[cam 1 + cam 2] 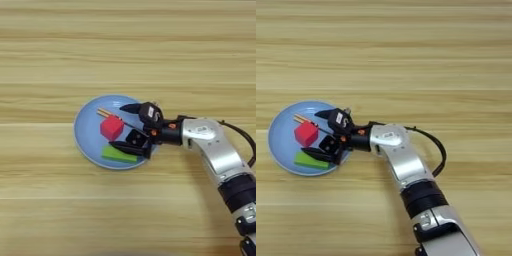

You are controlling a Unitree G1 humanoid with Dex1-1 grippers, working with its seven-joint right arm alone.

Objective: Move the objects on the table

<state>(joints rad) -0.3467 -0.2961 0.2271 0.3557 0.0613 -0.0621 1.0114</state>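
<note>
A blue plate [86, 131] lies on the table [125, 45] and holds the objects. A red cube [111, 128] sits near the plate's middle, with a flat green block [119, 154] in front of it. A pair of chopsticks' golden-brown ends [104, 113] shows behind the red cube. My right gripper [117, 125] reaches in over the plate's right side, open, with one black finger behind the red cube and the other beside the green block. A black cube with white dots [135, 137] rests deep between the fingers, against the near one.
The silver forearm [401, 160] runs from the lower right up to the plate, with a black cable [438, 145] looping beside it. Bare wooden planks surround the plate [278, 137] on all sides.
</note>
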